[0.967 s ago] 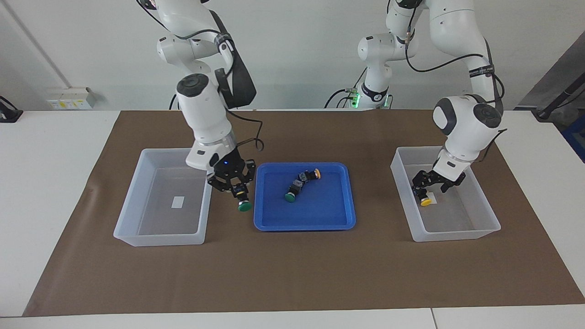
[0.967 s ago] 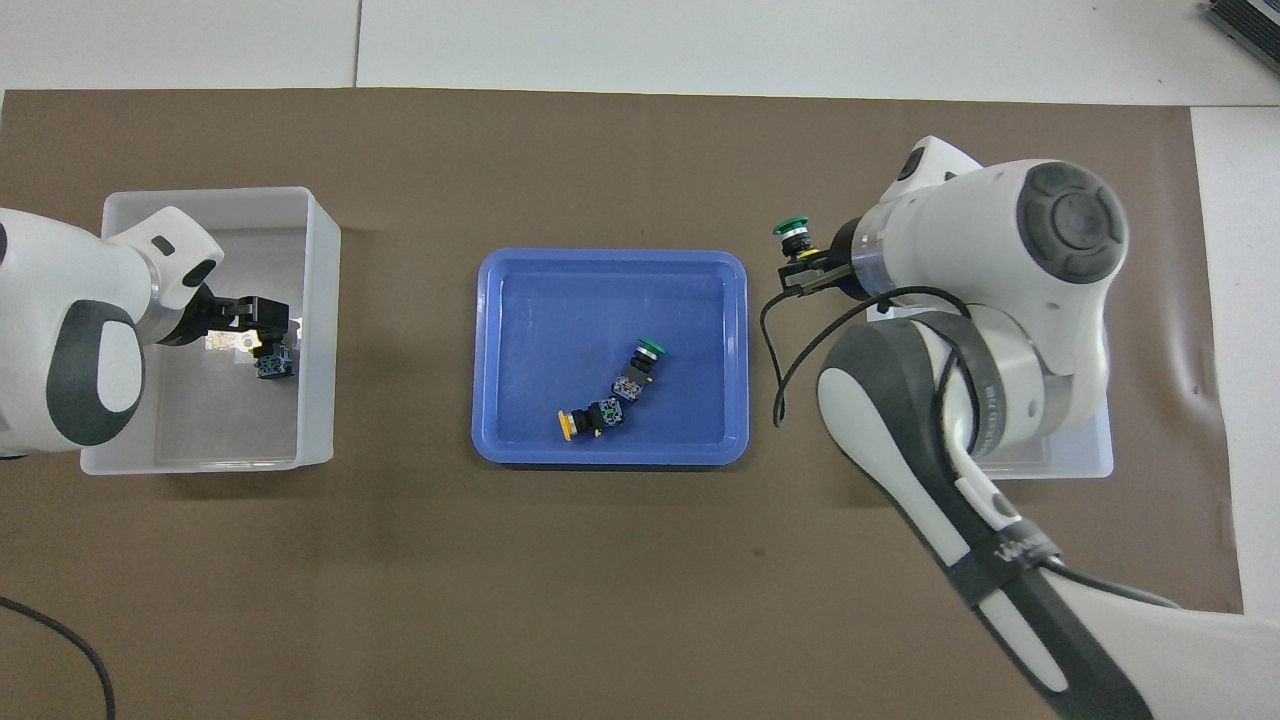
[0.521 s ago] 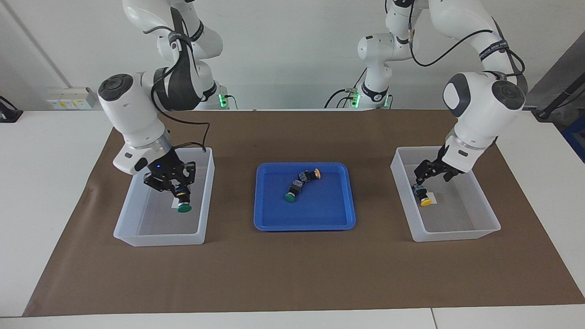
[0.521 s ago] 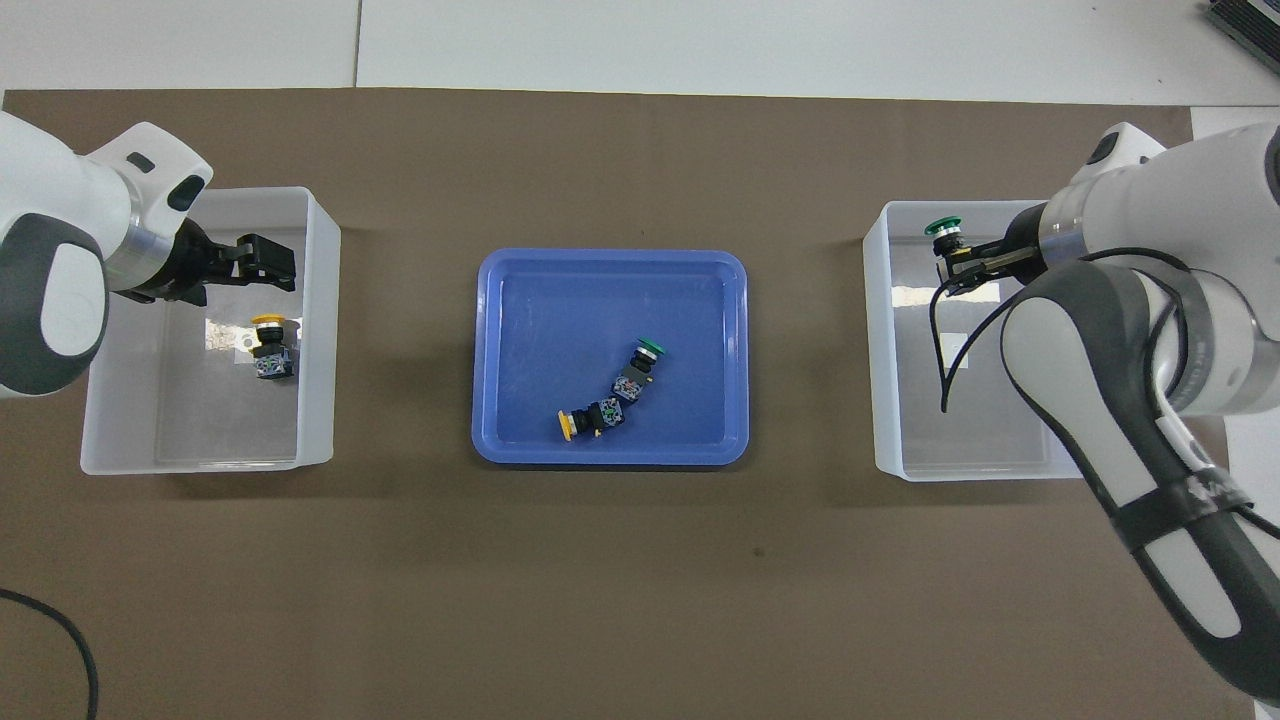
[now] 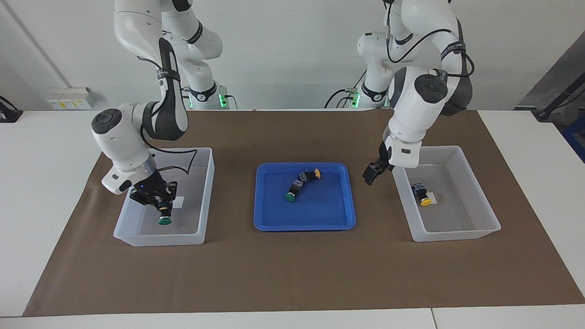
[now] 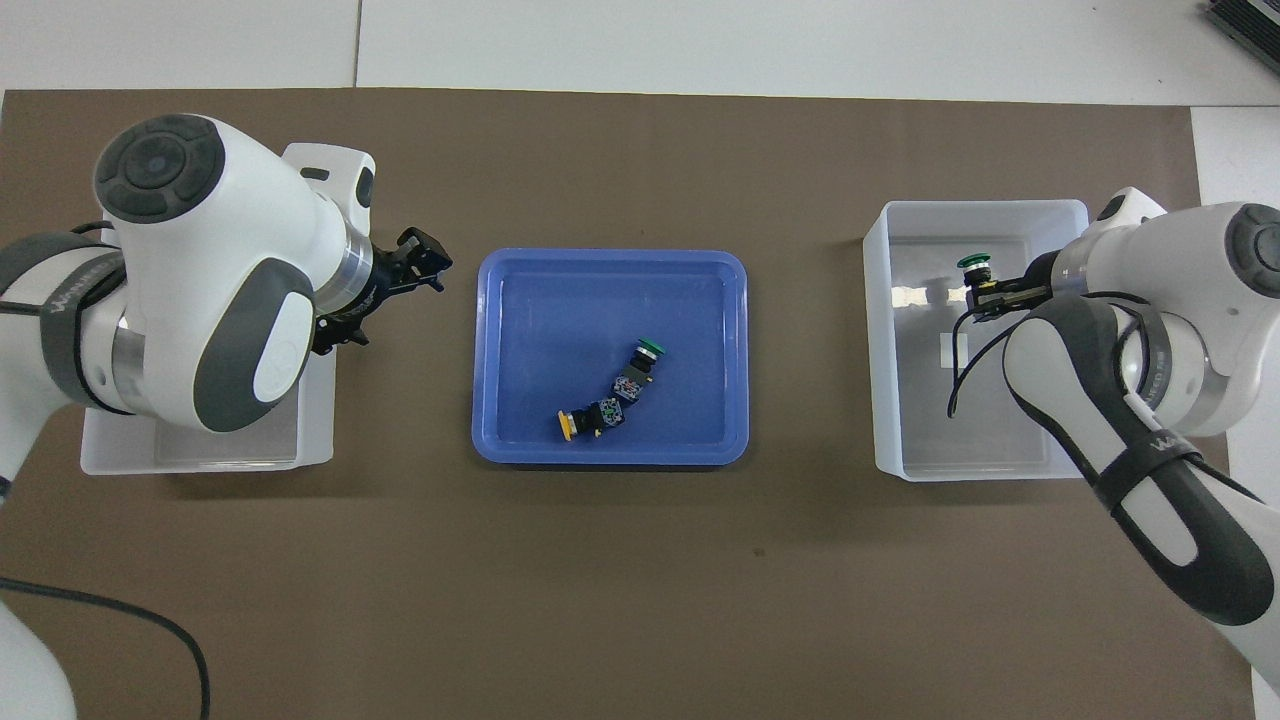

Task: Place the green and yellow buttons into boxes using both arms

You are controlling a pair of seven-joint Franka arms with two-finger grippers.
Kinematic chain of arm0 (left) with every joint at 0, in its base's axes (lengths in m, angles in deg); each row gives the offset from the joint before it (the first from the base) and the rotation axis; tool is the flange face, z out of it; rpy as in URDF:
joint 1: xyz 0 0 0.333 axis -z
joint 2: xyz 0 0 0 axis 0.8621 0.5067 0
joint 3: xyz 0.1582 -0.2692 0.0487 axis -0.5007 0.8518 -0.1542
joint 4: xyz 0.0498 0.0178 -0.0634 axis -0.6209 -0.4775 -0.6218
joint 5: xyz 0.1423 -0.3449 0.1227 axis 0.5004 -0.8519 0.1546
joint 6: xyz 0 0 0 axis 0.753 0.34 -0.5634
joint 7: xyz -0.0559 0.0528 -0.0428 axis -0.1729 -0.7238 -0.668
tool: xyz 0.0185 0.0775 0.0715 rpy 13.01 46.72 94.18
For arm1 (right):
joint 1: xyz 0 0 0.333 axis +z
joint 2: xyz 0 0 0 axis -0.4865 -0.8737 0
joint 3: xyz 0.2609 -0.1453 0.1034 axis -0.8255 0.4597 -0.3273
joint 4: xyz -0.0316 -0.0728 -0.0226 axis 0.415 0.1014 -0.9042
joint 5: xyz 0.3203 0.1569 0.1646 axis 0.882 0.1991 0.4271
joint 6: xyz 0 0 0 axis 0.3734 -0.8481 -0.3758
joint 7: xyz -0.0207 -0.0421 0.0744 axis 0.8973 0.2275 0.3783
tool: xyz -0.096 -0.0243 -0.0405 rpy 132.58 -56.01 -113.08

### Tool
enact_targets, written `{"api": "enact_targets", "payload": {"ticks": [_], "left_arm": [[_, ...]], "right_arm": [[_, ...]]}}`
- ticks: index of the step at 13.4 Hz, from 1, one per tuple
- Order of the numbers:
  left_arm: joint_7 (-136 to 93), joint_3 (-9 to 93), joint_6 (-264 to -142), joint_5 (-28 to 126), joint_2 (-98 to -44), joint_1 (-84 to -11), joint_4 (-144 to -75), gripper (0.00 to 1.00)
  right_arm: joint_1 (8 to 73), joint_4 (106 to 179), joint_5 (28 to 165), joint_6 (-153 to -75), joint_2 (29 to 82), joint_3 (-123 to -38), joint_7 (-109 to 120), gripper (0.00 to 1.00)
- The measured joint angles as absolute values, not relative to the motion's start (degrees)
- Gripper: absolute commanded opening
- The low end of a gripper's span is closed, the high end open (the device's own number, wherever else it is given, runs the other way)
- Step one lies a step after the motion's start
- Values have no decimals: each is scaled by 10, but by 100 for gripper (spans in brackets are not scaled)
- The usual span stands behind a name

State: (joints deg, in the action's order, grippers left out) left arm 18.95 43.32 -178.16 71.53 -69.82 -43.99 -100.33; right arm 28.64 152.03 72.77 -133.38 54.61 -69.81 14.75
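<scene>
One green button in right end effector, over box

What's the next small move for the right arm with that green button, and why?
Probably open the right end effector: it holds the green button low inside the box at its end, so only the release appears left.

We can't read any text: white label in the box looks blank, arm-band lettering too small.
</scene>
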Motion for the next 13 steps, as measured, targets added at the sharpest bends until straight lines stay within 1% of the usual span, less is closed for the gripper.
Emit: {"api": "enact_targets", "payload": {"ticks": [2,3,5,8,11,13], "left_arm": [[323,433,-1811,715,-699,-416,-1015,100],[385,433,-1833,715,-700,-401,-1029,100],[480,433,-1888,715,-708,-372,-1072,100],[625,434,-1965,715,-731,-335,-1144,100],[769,433,-1995,715,-749,-306,-1186,100],[835,433,-2016,715,-757,-289,-1208,100]], "right_arm": [[283,1528,728,-1348,542,-698,150,1],[283,1532,728,-1352,541,-699,150,21],[283,1536,728,-1358,541,-701,150,100],[283,1535,728,-1362,540,-701,150,100],[283,1529,728,-1359,549,-701,146,100],[284,1522,728,-1327,568,-702,101,100]]}}
